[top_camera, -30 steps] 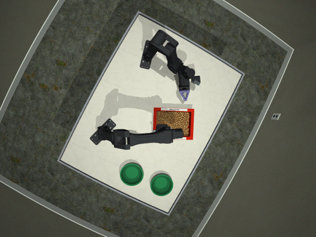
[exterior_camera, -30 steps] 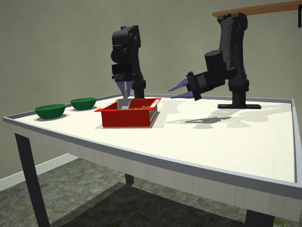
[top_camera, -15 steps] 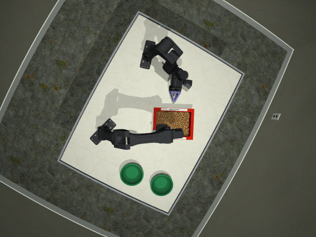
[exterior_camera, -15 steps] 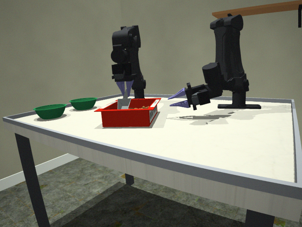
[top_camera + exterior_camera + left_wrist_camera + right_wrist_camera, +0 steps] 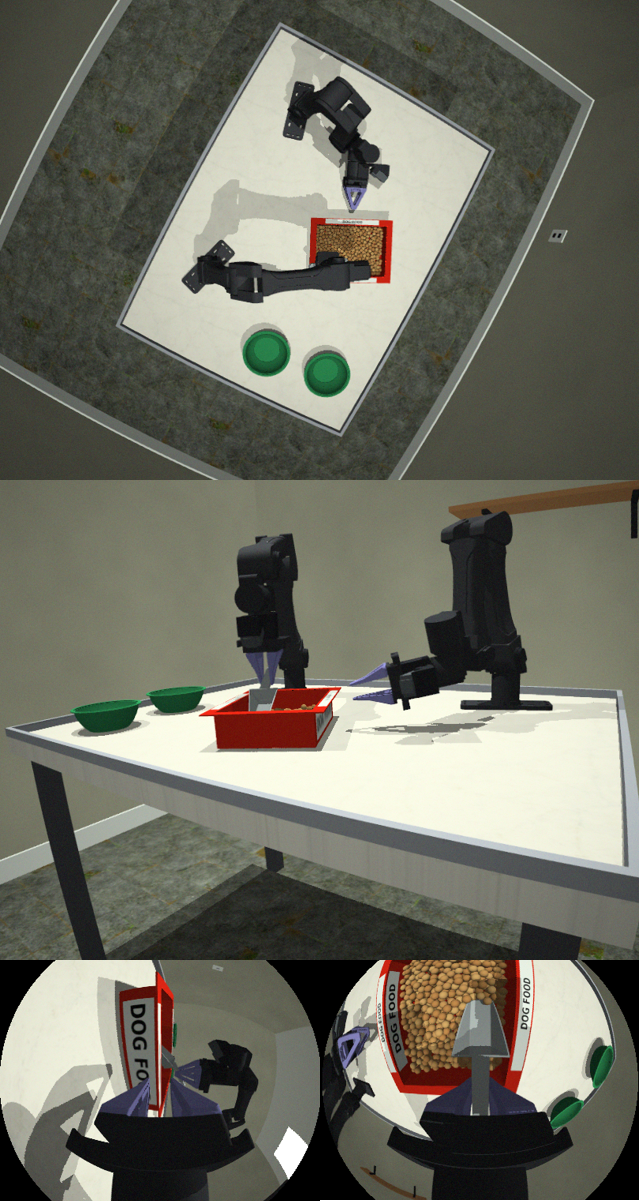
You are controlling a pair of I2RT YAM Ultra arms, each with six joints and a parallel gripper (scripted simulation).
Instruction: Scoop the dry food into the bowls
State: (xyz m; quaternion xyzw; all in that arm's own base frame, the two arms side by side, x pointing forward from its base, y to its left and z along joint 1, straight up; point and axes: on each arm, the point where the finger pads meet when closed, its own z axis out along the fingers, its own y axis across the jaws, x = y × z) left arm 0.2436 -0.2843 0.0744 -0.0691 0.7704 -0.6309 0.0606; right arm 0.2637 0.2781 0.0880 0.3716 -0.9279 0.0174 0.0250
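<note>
Scoop (image 5: 263,699) (image 5: 168,1057) (image 5: 479,1031) clenched in right gripper (image 5: 265,685) (image 5: 174,1072) (image 5: 480,1078), bare blade inside box (image 5: 388,253) (image 5: 268,730) (image 5: 139,995) (image 5: 426,1089), toward worktop's (image 5: 423,181) (image 5: 464,789) (image 5: 40,1019) (image 5: 561,1019) long edge opposite arm bases. Left gripper (image 5: 352,208) (image 5: 352,691) (image 5: 160,1079) partly open, unladen, near box. Empty bowls: one (image 5: 326,373) (image 5: 106,716) (image 5: 603,1066) nearer corner, other (image 5: 266,353) (image 5: 176,699) (image 5: 567,1112) along short edge.

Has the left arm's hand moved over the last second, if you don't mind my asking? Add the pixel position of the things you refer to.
Yes: in the top view the left hand (image 5: 353,208) (image 5: 352,691) (image 5: 160,1082) has shifted sideways along the red box's (image 5: 390,253) (image 5: 265,731) (image 5: 158,1051) (image 5: 513,1031) labelled edge, toward the arms' side.
</note>
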